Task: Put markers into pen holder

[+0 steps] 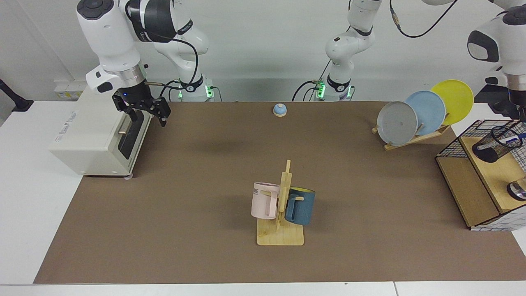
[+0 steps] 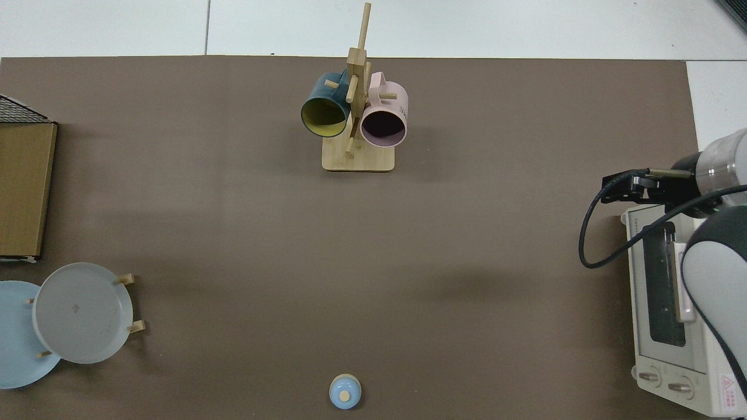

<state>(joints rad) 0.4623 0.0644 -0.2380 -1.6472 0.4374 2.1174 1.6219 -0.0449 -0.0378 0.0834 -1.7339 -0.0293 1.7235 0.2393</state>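
On my screen the biggest thing is the toaster oven (image 1: pixel 96 137), and my right gripper (image 1: pixel 146 114) hangs just in front of its door with fingers spread and empty; that arm waits. Next the wire basket (image 1: pixel 485 172), where the pen holder (image 1: pixel 495 144) sits tilted on the upper wooden shelf. My left gripper (image 1: pixel 517 113) hovers just above it; I cannot tell its finger state. The marker (image 1: pixel 511 140) rests inside the holder's rim.

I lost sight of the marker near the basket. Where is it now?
In the facing view it is at the far right: the marker pokes from the mouth of the pen holder on the basket's wooden shelf, just below the left gripper.
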